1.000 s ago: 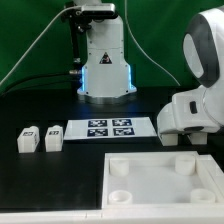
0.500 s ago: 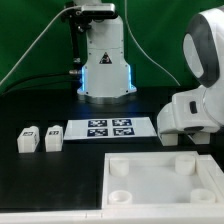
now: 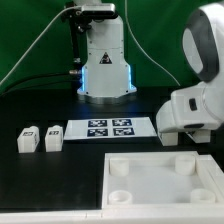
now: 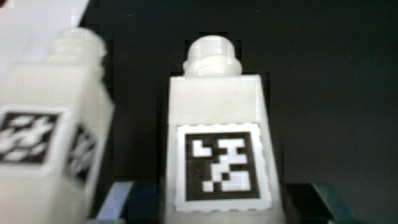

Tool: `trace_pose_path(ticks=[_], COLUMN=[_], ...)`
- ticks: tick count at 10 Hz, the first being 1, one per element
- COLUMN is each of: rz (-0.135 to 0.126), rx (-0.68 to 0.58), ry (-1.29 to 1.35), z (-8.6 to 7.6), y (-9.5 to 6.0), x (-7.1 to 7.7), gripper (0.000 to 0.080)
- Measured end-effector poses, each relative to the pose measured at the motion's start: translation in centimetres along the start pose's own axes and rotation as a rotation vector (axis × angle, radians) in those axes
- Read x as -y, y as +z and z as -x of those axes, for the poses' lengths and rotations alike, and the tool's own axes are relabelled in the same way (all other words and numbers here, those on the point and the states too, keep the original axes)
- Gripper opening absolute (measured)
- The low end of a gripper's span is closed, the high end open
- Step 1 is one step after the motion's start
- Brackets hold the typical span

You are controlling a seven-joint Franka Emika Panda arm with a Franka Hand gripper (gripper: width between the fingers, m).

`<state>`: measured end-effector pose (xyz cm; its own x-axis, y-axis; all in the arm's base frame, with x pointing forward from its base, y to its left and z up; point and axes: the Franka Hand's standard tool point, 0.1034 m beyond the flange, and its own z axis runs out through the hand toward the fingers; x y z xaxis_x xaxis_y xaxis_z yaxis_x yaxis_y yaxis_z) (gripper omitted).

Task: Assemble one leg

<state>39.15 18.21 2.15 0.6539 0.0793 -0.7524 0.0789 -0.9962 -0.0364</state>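
Note:
In the wrist view a white leg [image 4: 222, 130] with a black-and-white tag and a round peg at its end lies between my gripper's [image 4: 222, 205] two dark fingers [image 4: 128, 200]. The jaws are closed on the leg. A second leg [image 4: 54, 110] lies close beside it. In the exterior view two more legs [image 3: 27, 139] [image 3: 53, 138] lie at the left. My arm's white housing [image 3: 190, 110] at the right hides the gripper and most of the legs under it.
The marker board [image 3: 110, 128] lies in the middle in front of the robot base [image 3: 105, 75]. The large white tray-like part with round corner sockets [image 3: 165, 180] lies at the front right, just below my arm.
My arm has shifted only very slightly at the exterior view's right. The two legs at the left, the marker board and the tray-like part have not moved.

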Motion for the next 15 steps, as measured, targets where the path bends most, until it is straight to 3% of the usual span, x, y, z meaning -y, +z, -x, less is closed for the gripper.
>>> trace_pose_path(ticks=[3, 4, 6, 7, 8, 9, 12, 13, 15], rz=[-0.016, -0.021, -0.01, -0.013, -0.011, -0.008, 0.031, 0.041, 0.112], rx=[-0.164, -0.327, -0.46, -0.613, -0.67, -0.8, -1.08, -1.212, -1.43], ry=[-0.081, -0.094, -0.087, -0.089, -0.088, -0.107, -0.19, -0.175, -0.167], z=[2.1, 2.5, 4.8, 3.5, 3.6, 3.1, 0.9, -0.3, -0.4], y=[-7.1, -9.8, -11.6, -11.7, -11.4, -12.5, -20.6, -23.3, -23.7], x=[-1.8, -2.8, -3.9, -3.6, -3.8, -4.2, -10.2, -10.7, -12.1], gripper=[0.0291, 0.0292, 0.0292, 0.0292, 0.0292, 0.0292, 0.0292, 0.0292, 0.0292])
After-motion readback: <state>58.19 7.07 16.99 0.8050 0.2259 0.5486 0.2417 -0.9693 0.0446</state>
